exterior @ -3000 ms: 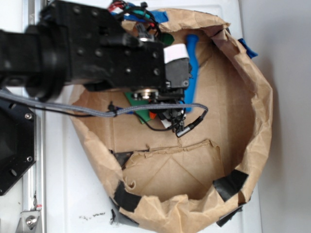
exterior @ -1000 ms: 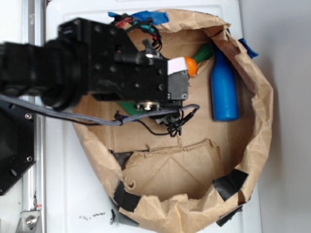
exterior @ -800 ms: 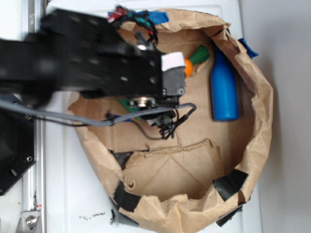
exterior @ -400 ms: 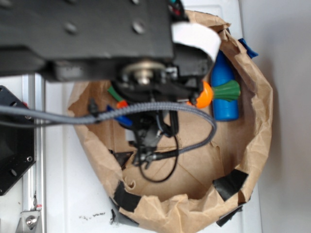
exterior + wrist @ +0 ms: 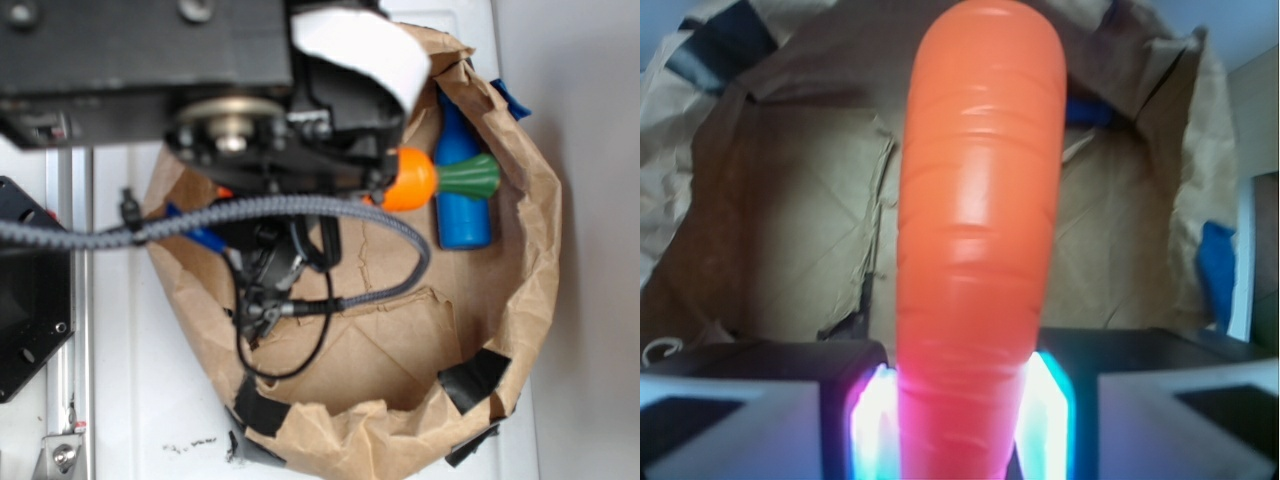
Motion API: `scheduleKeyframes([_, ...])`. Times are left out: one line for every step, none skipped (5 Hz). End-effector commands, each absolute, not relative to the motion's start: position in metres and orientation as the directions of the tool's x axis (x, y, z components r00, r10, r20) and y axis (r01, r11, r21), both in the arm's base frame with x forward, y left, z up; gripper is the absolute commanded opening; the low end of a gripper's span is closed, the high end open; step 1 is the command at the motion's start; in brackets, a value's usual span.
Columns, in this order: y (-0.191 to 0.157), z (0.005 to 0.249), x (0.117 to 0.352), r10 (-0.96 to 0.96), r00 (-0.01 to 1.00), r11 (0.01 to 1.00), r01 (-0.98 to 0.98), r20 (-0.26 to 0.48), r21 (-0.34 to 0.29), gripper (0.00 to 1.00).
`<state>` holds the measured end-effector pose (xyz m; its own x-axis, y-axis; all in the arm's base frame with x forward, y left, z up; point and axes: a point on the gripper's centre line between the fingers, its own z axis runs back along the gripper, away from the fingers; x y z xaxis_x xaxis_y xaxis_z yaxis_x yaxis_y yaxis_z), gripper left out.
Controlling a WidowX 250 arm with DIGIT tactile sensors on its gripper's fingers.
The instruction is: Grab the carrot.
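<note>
The carrot (image 5: 410,180) is orange with a dark green stem cap (image 5: 470,177) and hangs above the paper bag, over the blue bottle (image 5: 460,215). My gripper (image 5: 962,420) is shut on the carrot (image 5: 975,230), which fills the middle of the wrist view and points away between the two glowing pads (image 5: 872,415). In the exterior view the black arm hides the gripper's fingers and the carrot's pointed end.
A crumpled brown paper bag (image 5: 520,330) ringed with black tape forms a walled basin on the white table. The blue bottle lies at its right wall. A grey cable (image 5: 300,208) loops under the arm. A black base (image 5: 25,300) stands at the left.
The arm has risen toward the camera and swung left, lifting the carrot off the bag floor. The carrot now hangs over the blue bottle.
</note>
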<state>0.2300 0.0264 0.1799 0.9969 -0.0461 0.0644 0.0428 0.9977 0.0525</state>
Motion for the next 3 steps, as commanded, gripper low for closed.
scheduleKeyframes([0.0407,0.1902,0.235,0.0,0.991,0.998,-0.008,0.133,0.065,0.0])
scheduleKeyframes([0.0412,0.1896,0.2355,0.012,0.992,0.999,-0.018,0.125,0.046,0.0])
scheduleKeyframes([0.0429,0.1892,0.2363,0.025,0.99,0.998,-0.034,0.139,0.06,0.0])
